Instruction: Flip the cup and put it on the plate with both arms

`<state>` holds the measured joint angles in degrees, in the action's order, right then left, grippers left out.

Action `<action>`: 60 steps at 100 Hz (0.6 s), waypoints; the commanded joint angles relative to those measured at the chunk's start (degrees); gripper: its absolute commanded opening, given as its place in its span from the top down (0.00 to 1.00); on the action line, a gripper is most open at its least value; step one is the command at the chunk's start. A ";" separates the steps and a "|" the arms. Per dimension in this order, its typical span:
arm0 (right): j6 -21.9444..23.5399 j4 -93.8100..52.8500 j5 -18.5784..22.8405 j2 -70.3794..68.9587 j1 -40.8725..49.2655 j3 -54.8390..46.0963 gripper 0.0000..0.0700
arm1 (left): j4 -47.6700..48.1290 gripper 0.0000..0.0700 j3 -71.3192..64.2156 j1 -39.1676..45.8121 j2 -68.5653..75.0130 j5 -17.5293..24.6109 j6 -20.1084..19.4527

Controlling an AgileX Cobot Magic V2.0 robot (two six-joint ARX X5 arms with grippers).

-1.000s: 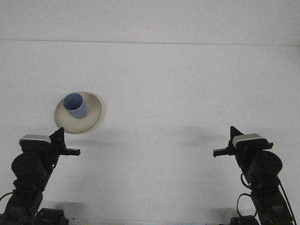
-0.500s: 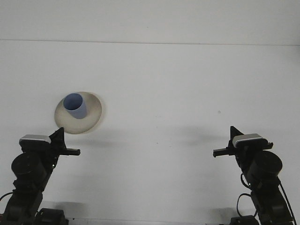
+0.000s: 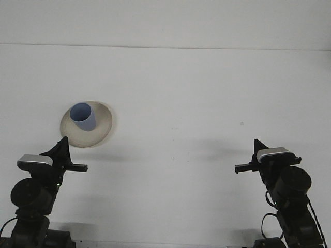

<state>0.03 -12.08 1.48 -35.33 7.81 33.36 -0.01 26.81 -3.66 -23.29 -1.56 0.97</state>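
left gripper (image 3: 77,167) slightly higher and nearer, its arm pulled back

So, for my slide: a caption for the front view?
Blue cup upright on the plate, both arms parked apart.

Matt blue plastic-looking cup (image 3: 83,116), smooth glazed beige plate (image 3: 101,125), matt white table (image 3: 207,103).

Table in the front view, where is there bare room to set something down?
Bare: the wide middle of the table, between the plate and the right pincer, and the far strip behind the plate. Crowded: the near-left, where the blue cup stands on the plate just beyond the left pincer.
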 commanded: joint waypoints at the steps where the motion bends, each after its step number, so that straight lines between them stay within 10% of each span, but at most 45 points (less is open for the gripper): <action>1: 0.59 0.52 0.00 -0.28 0.13 0.61 1.00 | -0.55 0.99 -2.01 -0.11 1.81 -0.15 -0.37; 60: 0.59 0.52 0.00 -0.28 0.13 0.61 1.00 | -4.81 0.99 -20.72 -1.29 21.38 -0.15 -0.35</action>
<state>0.03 -12.08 1.48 -35.33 7.81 33.36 -3.88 6.46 -4.80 -3.01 -1.56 0.95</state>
